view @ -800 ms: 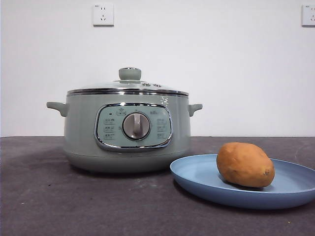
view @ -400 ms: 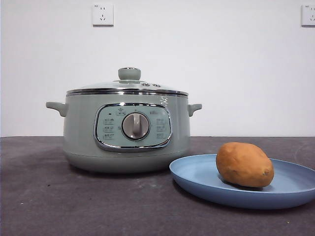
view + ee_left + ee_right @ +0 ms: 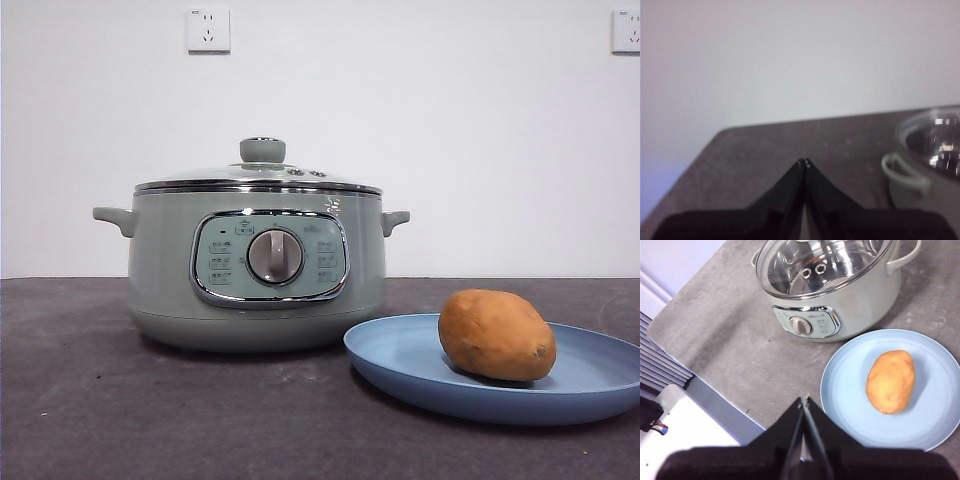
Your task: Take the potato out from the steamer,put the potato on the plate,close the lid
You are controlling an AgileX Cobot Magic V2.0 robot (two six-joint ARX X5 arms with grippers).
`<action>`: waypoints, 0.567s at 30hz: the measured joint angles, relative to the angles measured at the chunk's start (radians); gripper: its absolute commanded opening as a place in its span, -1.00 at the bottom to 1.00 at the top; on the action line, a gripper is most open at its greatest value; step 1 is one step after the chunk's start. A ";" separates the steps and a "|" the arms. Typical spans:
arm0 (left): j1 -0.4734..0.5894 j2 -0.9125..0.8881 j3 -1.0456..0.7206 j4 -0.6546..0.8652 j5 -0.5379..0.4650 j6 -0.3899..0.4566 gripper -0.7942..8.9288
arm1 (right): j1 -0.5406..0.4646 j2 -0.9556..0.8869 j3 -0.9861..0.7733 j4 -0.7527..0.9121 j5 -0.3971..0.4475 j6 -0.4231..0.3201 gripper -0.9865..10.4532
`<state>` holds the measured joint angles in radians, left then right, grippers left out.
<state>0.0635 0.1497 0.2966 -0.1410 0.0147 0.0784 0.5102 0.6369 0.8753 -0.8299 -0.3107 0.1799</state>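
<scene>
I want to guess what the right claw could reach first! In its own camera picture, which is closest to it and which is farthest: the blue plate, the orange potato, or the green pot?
1. Wide light-blue round plate: its rim lies just beside the right gripper.
2. Oval orange-brown potato: lying on the plate, past the near rim.
3. Round sage-green steamer: behind the plate, glass lid on.

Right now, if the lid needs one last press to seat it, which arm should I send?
Probably left. The left gripper, shut, is still moving, well short of the steamer. The right gripper, shut, hangs high above the table in front of the plate. The lid already looks seated.
</scene>
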 measured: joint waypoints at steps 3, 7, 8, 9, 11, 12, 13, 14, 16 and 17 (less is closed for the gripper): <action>0.000 -0.056 -0.079 0.000 -0.006 -0.010 -0.84 | 0.000 0.000 0.000 0.000 0.000 0.000 -0.82; 0.000 -0.111 -0.161 0.001 -0.021 -0.020 -0.84 | 0.000 0.000 0.000 0.000 0.000 0.000 -0.82; 0.000 -0.120 -0.177 0.002 -0.022 -0.020 -0.84 | 0.000 0.000 0.000 0.000 0.000 0.000 -0.82; 0.000 -0.128 -0.195 0.003 -0.022 -0.020 -0.84 | 0.000 0.000 0.000 0.000 0.000 0.000 -0.82; 0.000 -0.142 -0.225 0.006 -0.023 -0.021 -0.84 | 0.000 0.000 0.000 0.000 0.000 0.000 -0.82; 0.000 -0.144 -0.238 0.007 -0.023 -0.021 -0.84 | 0.000 0.000 0.000 0.000 0.000 0.000 -0.82; 0.000 -0.144 -0.248 0.007 -0.023 -0.023 -0.84 | 0.000 0.000 0.000 0.000 0.000 0.000 -0.82; 0.000 -0.144 -0.257 0.008 -0.023 -0.028 -0.84 | 0.000 0.000 0.000 0.000 0.000 0.000 -0.82; 0.000 -0.144 -0.269 0.008 -0.023 -0.039 -0.84 | 0.000 0.000 0.000 0.000 0.000 0.000 -0.82; 0.000 -0.145 -0.275 0.008 -0.023 -0.046 -0.84 | 0.000 0.000 0.000 0.000 0.000 0.000 -0.82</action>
<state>0.0635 0.0051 0.0212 -0.1326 -0.0078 0.0322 0.5102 0.6369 0.8753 -0.8299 -0.3107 0.1799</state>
